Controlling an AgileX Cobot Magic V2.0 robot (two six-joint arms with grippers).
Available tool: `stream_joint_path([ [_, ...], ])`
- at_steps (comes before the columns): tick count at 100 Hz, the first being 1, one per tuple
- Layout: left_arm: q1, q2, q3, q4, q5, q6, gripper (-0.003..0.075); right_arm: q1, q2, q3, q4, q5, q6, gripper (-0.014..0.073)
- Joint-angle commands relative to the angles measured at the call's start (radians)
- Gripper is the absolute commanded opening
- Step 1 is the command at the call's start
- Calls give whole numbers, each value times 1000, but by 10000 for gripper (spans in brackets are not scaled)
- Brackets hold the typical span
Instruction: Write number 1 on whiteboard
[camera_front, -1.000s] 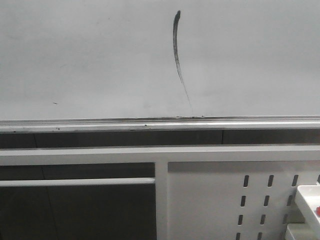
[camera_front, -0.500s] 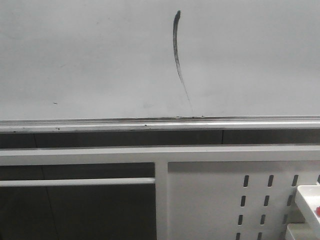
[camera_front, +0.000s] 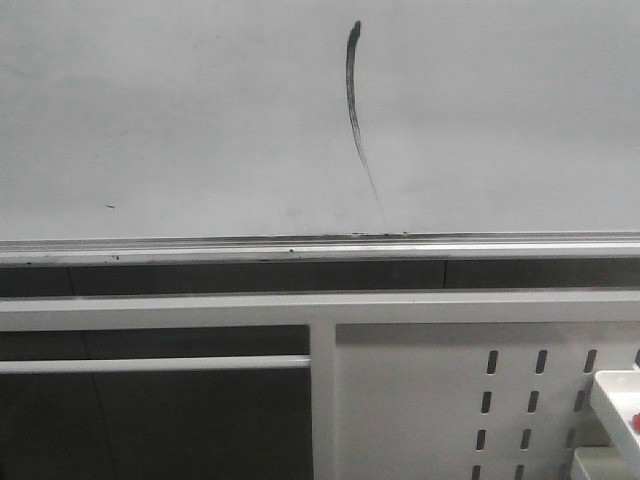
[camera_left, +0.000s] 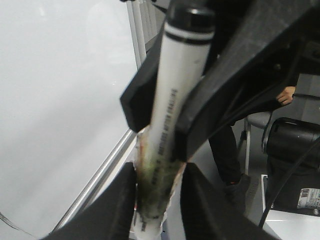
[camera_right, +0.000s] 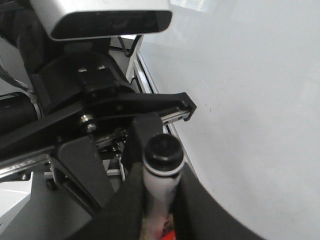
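Observation:
The whiteboard (camera_front: 180, 120) fills the upper half of the front view, with its silver ledge (camera_front: 200, 247) below. The number 1 (camera_front: 352, 90) is a thin black stroke, dark at the top and fading down to the ledge. Neither gripper shows in the front view. In the left wrist view my left gripper (camera_left: 159, 200) is shut on a white marker (camera_left: 177, 95) with a black end, beside the whiteboard (camera_left: 60, 100). In the right wrist view my right gripper (camera_right: 160, 200) is shut on a white marker (camera_right: 161, 175) with a black end, next to the whiteboard (camera_right: 250, 100).
A white perforated frame panel (camera_front: 440, 400) and a white crossbar (camera_front: 150, 310) stand below the ledge. A white object with a red spot (camera_front: 620, 400) sits at the lower right. The other arm's black parts (camera_left: 240, 75) and its silver camera (camera_right: 110, 20) are very close.

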Motion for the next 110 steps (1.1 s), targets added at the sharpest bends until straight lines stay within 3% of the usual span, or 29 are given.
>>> stream_joint_path([
  [1,-6,-6,-27,-20,2,0,138,0,-9,-37,-16,-84,0,-77],
  [19,-6,-6,-27,-20,-6,0,-17,0,-9,-37,-14,-93,0,-77],
  [41,-6,-6,-27,-20,-6,0,-20,0,-9,-37,-4,-93,0,-76],
  [48,-6,-6,-27,-20,-8,0,-20,0,-9,-37,-4,-93,0,-41],
  [55,-6,-6,-27,-20,-11,0,-20,0,-9,-37,-4,-93,0,71],
  [68,-6,-6,-27,-20,-39,0,-20,-2,-9,-37,-13,-96,0,463],
  [73,-6,-6,-27,-20,-59,0,-20,-6,-9,-40,-39,-96,0,558],
  [79,-6,-6,-27,-20,-101,0,-20,-19,-26,-43,-68,-96,0,601],
  [95,-6,1,-27,-45,-270,0,-20,-81,-129,-43,-82,-46,3,513],
  [102,-3,19,-27,-88,-356,0,-20,-121,-183,-43,-82,39,23,380],
  [110,14,55,-27,-122,-396,0,-20,-172,-241,-38,-84,170,72,128],
])
